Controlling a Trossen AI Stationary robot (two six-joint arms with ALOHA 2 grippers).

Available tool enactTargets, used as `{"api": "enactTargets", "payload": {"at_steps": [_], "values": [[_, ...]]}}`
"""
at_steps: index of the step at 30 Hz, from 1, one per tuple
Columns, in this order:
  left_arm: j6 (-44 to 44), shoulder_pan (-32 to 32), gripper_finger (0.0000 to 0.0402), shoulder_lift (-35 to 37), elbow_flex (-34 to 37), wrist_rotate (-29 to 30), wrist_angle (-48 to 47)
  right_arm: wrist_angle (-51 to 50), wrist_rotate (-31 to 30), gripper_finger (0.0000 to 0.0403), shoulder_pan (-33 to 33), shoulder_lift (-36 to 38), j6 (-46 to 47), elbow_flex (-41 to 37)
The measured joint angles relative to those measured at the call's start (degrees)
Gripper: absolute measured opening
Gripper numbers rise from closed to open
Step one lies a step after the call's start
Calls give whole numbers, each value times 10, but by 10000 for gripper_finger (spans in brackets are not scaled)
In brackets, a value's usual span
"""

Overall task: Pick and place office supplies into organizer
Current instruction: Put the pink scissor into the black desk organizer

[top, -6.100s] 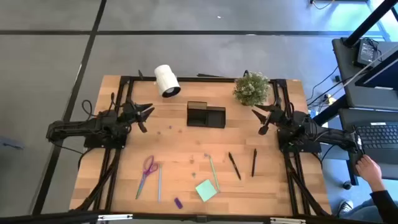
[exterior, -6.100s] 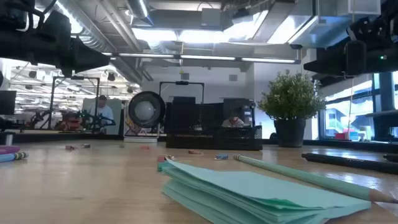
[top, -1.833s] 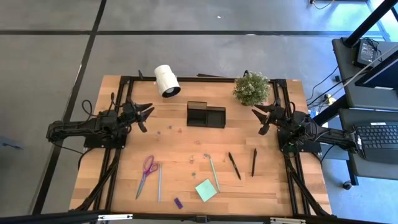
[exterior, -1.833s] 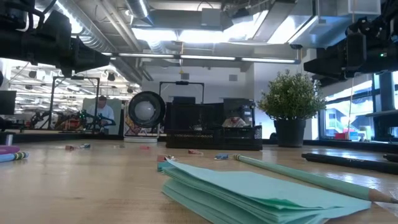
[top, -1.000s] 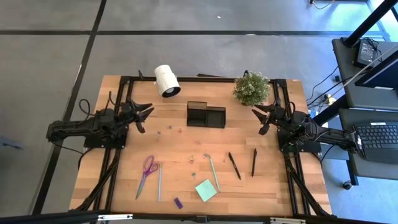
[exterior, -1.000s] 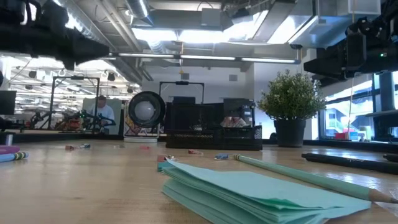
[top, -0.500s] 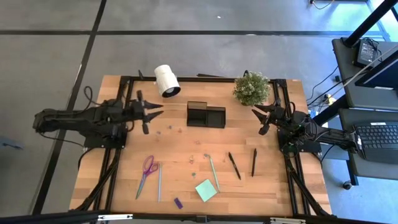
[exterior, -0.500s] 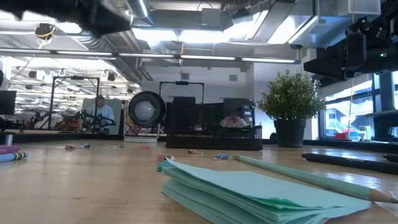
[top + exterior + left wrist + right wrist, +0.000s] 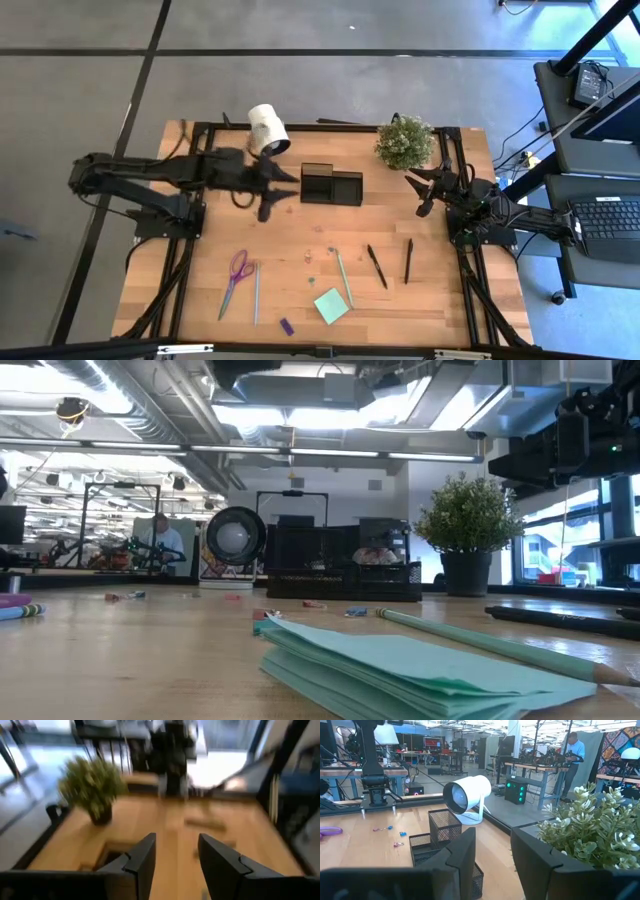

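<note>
While unfilled, organizer [image 9: 331, 186] on table [image 9: 300, 230].

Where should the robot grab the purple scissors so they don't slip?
Probably from straight above, closing across the narrow blades just below the handles. The purple scissors lie flat on the table, blades pointing to the near edge, with a pen close alongside, so fingers must fit between. The left gripper, open, is nearest.

Supplies [image 9: 333, 305] before organizer [image 9: 331, 186] (well apart)
</note>
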State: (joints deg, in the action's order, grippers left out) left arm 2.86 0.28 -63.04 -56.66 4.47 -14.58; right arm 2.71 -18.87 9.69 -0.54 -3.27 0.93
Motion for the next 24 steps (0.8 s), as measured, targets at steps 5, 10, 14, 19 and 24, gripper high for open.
{"api": "enactTargets", "payload": {"at_steps": [5,10,14,19,24], "values": [[80,-53,141,-102,-162,116,-290,0,0,129,0,0,-1,0],[330,-79,141,-179,-270,113,-503,0,0,129,0,0,-2,0],[544,-97,141,-220,-282,43,-619,0,0,129,0,0,-2,0],[716,-131,141,-279,-280,-33,-761,0,0,129,0,0,-2,0],[725,-173,141,-303,-245,-41,-680,0,0,129,0,0,-2,0]]}}
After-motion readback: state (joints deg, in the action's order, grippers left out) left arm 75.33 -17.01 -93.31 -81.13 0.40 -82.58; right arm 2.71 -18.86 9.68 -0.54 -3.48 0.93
